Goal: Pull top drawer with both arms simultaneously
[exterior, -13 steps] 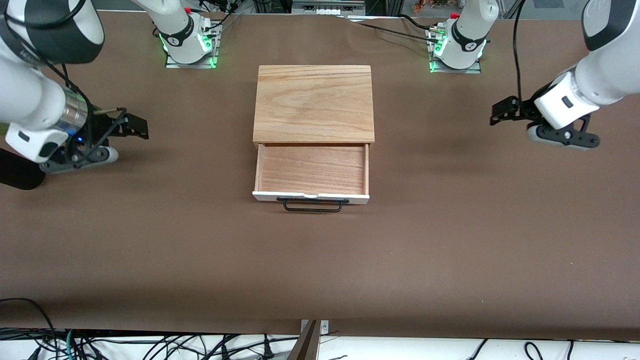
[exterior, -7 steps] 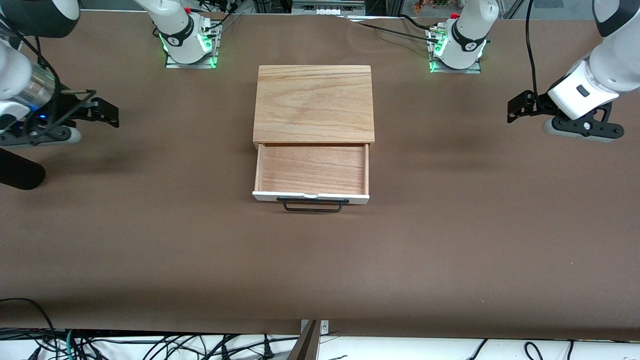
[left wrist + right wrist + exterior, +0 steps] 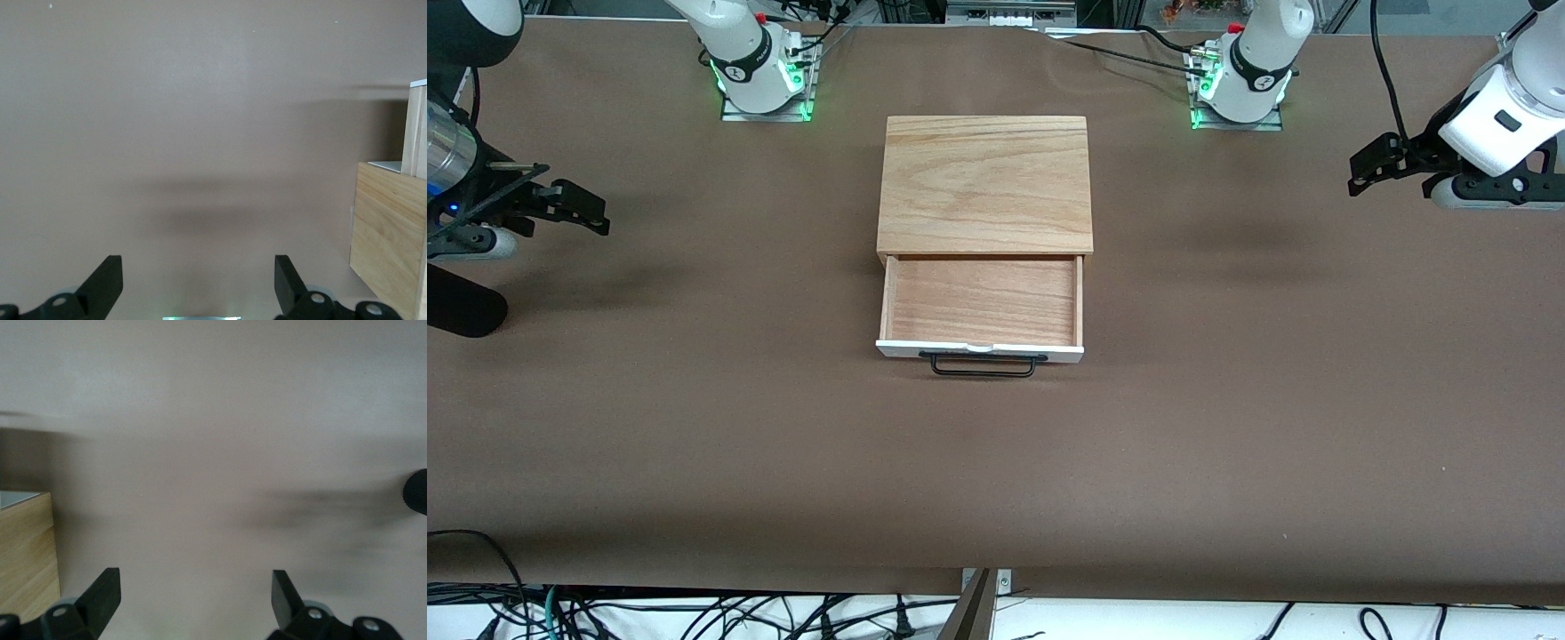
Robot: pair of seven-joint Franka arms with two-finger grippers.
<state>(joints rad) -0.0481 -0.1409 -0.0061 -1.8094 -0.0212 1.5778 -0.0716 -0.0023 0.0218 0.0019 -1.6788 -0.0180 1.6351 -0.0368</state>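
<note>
The top drawer (image 3: 983, 300) stands pulled out of the oak-topped cabinet (image 3: 984, 182). It is a shallow, empty wood tray, with its white front panel (image 3: 978, 350) and black bar handle (image 3: 983, 365) nearest the front camera. My left gripper (image 3: 1365, 169) is open and empty over bare table toward the left arm's end, well clear of the cabinet. My right gripper (image 3: 591, 212) is open and empty over bare table toward the right arm's end. The left wrist view shows the open gripper (image 3: 198, 283), the cabinet side (image 3: 390, 230) and the drawer side (image 3: 417, 130). The right wrist view shows the open gripper (image 3: 193, 597) and the cabinet side (image 3: 23, 553).
The brown table (image 3: 996, 480) spreads all round the cabinet. The arm bases (image 3: 760, 71) (image 3: 1240, 76) stand at the edge farthest from the front camera. A black cylinder (image 3: 463, 311) juts in at the right arm's end and also shows in the right wrist view (image 3: 417, 491).
Both grippers have moved outward from the cabinet toward their ends of the table and toward the bases' edge. The drawer has not moved.
</note>
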